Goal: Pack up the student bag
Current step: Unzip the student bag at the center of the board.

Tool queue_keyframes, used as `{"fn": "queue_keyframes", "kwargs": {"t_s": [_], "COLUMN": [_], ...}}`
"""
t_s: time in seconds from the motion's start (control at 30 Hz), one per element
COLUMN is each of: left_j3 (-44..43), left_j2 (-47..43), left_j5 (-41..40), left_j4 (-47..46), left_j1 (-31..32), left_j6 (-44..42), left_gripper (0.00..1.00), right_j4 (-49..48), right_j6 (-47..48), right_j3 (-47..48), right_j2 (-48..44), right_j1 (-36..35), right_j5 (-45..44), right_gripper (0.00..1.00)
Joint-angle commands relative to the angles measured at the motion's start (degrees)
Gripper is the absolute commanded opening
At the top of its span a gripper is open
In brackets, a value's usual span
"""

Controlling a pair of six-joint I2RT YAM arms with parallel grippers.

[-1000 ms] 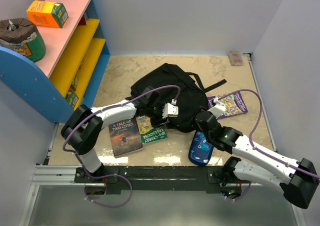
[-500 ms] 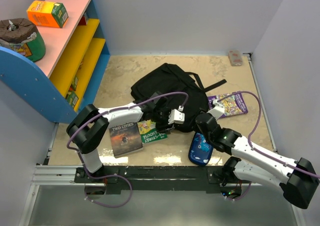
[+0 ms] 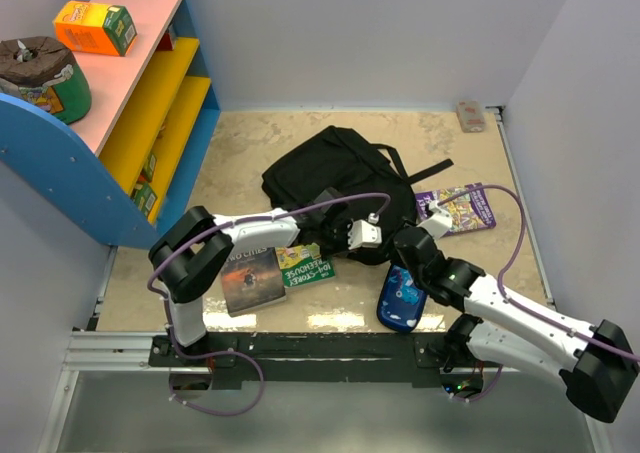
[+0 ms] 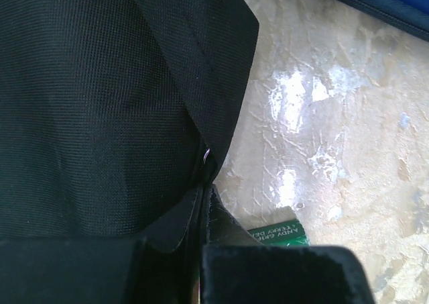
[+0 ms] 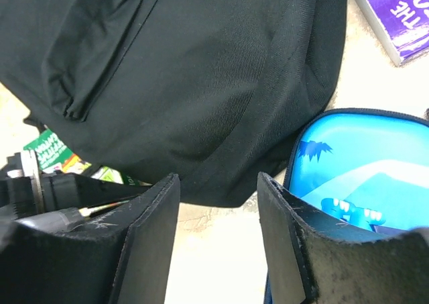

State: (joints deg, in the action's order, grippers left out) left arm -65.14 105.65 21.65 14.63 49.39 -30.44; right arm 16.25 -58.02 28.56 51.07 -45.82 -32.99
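The student bag [image 3: 330, 178] lies black and floppy mid-table, and its fabric fills the left wrist view [image 4: 100, 103] and the right wrist view [image 5: 188, 69]. My left gripper [image 3: 347, 247] sits at the bag's near edge. Its jaws [image 4: 203, 203] are shut on a thin flap of the bag's fabric, just below a small metal zip ring [image 4: 206, 156]. My right gripper [image 3: 398, 241] hovers open [image 5: 218, 190] at the bag's near right corner with bare table between its fingers. It touches nothing.
A blue pencil case [image 3: 402, 295] lies right beside the right gripper. A purple book [image 3: 460, 210] lies right of the bag. A green book [image 3: 305, 263] and a dark book [image 3: 250, 278] lie left of the left gripper. Shelves [image 3: 130, 103] line the left side.
My left arm has slid rightward along the bag's near edge and its jaws have closed. The right gripper has barely moved.
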Motion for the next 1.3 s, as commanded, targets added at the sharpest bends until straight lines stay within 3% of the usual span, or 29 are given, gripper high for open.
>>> {"fn": "queue_keyframes", "kwargs": {"t_s": [0.0,0.23,0.53,0.9,1.07,1.1,1.13,1.27], "left_j3": [-1.9,-2.0,0.2,-3.5,-5.8,-6.4,-6.7,-5.9], "left_j2": [-1.5,-5.1,-8.0,-3.8,-1.3,-1.1,-0.7,-1.7], "left_j5": [-3.6,3.2,6.7,13.5,19.3,20.3,22.1,23.2], "left_j4": [-1.5,3.9,6.1,6.6,5.1,5.1,5.6,6.6], "left_j1": [0.1,0.1,0.1,0.0,0.2,0.2,0.2,0.2], "left_j6": [3.0,6.1,6.8,9.7,14.2,14.7,15.0,13.0], "left_gripper": [0.0,0.0,0.0,0.0,0.0,0.05,0.19,0.29], "right_j4": [-0.9,-3.2,-7.1,-9.9,-9.7,-9.5,-8.6,-7.1], "right_j6": [0.5,1.5,-1.0,-1.2,-1.6,-1.6,-1.7,-1.7], "right_j3": [-0.7,0.3,-0.8,-1.2,-2.4,-2.4,-2.5,-2.2], "right_j2": [-1.8,2.5,12.6,16.1,14.0,13.2,12.4,8.4], "right_j1": [0.5,1.0,1.1,1.1,1.1,1.2,1.1,1.1], "right_j5": [-0.1,0.1,4.3,5.5,5.4,5.0,4.6,3.6], "right_gripper": [0.52,0.49,0.29,0.17,0.18,0.2,0.26,0.35]}}
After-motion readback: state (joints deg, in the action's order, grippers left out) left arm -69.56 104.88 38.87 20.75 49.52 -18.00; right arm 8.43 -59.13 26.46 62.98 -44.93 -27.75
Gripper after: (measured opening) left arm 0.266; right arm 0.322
